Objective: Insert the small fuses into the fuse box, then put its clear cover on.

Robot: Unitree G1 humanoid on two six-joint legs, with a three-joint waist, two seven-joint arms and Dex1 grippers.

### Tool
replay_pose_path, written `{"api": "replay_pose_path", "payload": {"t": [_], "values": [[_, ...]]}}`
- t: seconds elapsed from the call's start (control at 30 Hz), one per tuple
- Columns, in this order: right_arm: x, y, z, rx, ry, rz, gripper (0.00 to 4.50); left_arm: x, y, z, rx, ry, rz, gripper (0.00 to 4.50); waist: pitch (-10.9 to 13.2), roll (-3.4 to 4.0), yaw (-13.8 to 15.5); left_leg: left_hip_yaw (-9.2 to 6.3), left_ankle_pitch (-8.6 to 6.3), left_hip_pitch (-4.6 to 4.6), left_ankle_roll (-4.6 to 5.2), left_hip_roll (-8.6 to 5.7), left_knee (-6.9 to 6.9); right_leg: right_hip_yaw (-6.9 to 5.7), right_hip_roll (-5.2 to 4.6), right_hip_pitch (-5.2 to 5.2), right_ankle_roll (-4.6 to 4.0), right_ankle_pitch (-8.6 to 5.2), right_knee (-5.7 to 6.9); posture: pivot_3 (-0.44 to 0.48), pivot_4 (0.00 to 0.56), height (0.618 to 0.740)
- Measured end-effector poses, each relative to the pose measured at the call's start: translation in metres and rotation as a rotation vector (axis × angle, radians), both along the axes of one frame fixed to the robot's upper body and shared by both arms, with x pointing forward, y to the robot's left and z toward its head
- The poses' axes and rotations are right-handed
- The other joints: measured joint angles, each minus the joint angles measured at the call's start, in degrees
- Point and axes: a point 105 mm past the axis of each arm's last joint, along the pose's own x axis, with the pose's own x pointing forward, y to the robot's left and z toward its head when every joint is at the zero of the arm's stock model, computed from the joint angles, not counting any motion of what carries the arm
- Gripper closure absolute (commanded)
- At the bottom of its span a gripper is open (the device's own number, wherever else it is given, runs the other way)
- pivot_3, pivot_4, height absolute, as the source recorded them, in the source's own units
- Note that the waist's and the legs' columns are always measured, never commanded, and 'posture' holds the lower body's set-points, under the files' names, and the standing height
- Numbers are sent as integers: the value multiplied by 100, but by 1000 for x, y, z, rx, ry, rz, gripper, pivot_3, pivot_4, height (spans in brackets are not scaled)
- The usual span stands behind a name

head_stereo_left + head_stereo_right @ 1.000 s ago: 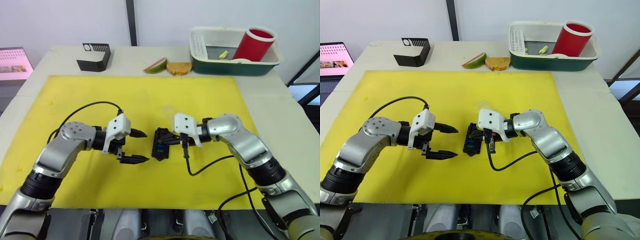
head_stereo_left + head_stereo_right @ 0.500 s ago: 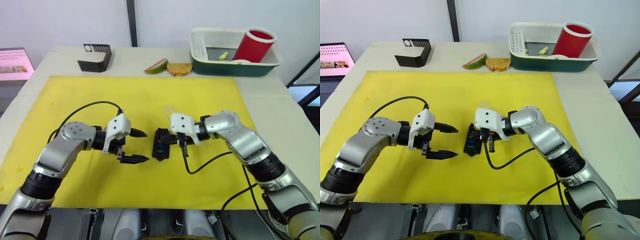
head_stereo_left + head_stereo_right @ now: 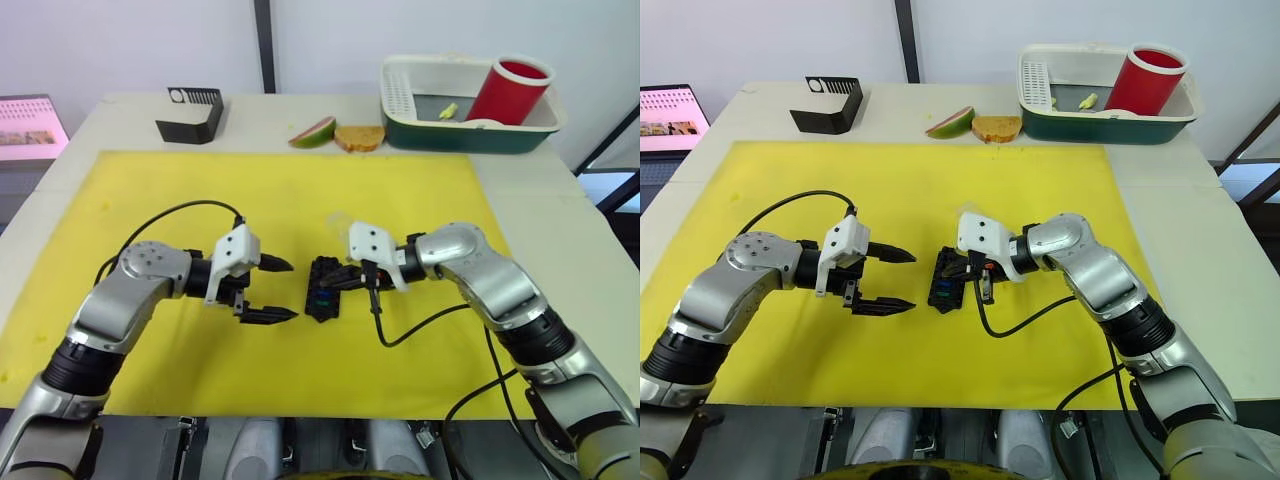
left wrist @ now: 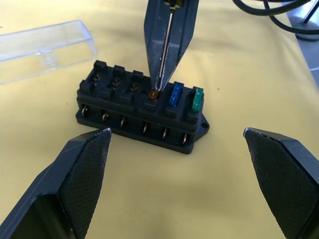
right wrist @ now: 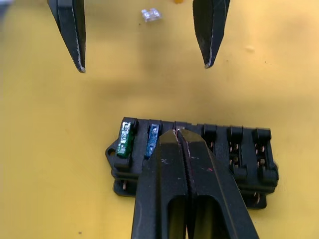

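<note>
The two head views look forward and down from above over the table (image 3: pixel 560 200) and share nearly the same scene, both arms and the fuse box (image 3: pixel 322 287) between the two sets of jaws. The left wrist view sits low and close, looking along its own wide-apart fingers (image 4: pixel 70 184) at the fuse box (image 4: pixel 142 107) just ahead of them. The right wrist view looks steeply down from close above the same fuse box (image 5: pixel 234 149), sharing it with the left wrist view.
</note>
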Motion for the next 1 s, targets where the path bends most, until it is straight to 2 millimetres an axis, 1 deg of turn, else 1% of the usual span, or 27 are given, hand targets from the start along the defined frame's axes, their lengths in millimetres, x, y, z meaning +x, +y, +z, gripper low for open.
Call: {"api": "replay_pose_path", "payload": {"t": [0.1, 0.2, 0.33, 0.43, 0.5, 0.57, 0.6, 0.67, 0.7, 0.8, 0.83, 0.9, 0.93, 1.0], "values": [[-2, -2, 4, 48, 69, -16, 4472, 1, 0, 1, 0, -5, -1, 0, 4, 1, -6, 0, 0, -5, 0, 0, 0, 0, 0, -5, 0, 0, 0, 0, 150, 740], [-3, -5, 21, 134, 108, -31, 4472, 1, 0, 1, 0, -5, -1, 0, 5, 3, -3, 0, -1, -8, 1, 0, 0, 0, -1, -8, 0, 0, 0, 0, 150, 740], [1, -11, 41, 197, 72, -49, 4472, 2, 2, 4, 0, -12, 3, 0, 5, 3, -3, 0, -3, -8, 4, 0, -1, 0, -2, -8, 0, 0, -1, 0, 150, 740], [4, -20, 45, 186, 32, -69, 4472, 4, 13, 11, 8, -26, 29, 0, 6, 4, -5, 1, -3, -10, 4, 0, -2, 0, -3, -11, 0, 0, -2, 0, 150, 740], [6, -31, 45, 149, -7, -85, 4472, 5, 24, 17, 22, -33, 49, 0, 7, 4, -5, 2, -4, -11, 5, 0, -2, 0, -3, -11, 0, 0, -4, 0, 150, 740], [6, -48, 44, 90, -38, -106, 4472, 2, 43, 22, 61, -18, 94, 0, 10, 4, -10, 3, -5, -13, 7, 0, -3, 0, -4, -15, 1, -1, -6, 0, 150, 740], [7, -59, 43, 62, -48, -125, 4228, 2, 56, 26, 83, -13, 135, 0, 11, 6, -11, 4, -5, -14, 7, 0, -4, 0, -4, -17, 2, -1, -6, 0, 150, 740], [7, -69, 47, 37, -75, -136, 3691, -1, 69, 33, 86, -3, 176, 0, 14, 9, -10, 5, -5, -13, 6, 1, -4, 0, -5, -17, 2, -1, -6, 0, 150, 740], [6, -75, 48, 23, -85, -141, 3233, -4, 76, 36, 85, 11, 193, 0, 15, 10, -12, 5, -5, -13, 6, 1, -5, 0, -4, -18, 2, -2, -6, 0, 150, 740], [4, -92, 49, -19, -86, -159, 1661, -14, 97, 38, 95, 58, 248, 0, 18, 11, -13, 5, -6, -16, 5, 2, -6, 0, -5, -21, 3, -3, -6, 0, 150, 740], [2, -99, 48, -37, -83, -165, 1172, -17, 109, 38, 113, 72, 281, 0, 22, 13, -12, 5, -6, -17, 4, 2, -6, 0, -7, -22, 3, -3, -7, 0, 150, 740], [0, -123, 48, -86, -71, -206, 97, -25, 140, 38, 150, 110, 383, 0, 30, 21, -14, 10, -6, -21, 4, 2, -6, -1, -7, -29, 3, -3, -8, 0, 150, 740], [1, -132, 49, -101, -72, -227, 36, -27, 150, 40, 159, 116, 418, 0, 31, 22, -14, 11, -6, -21, 4, 2, -6, -1, -8, -30, 2, -4, -8, 0, 150, 740], [1, -143, 51, -119, -74, -237, 36, -33, 169, 41, 181, 125, 469, 0, 34, 27, -11, 12, -7, -21, 3, 2, -6, -1, -17, -32, -4, -7, -9, 0, 150, 740]]}}
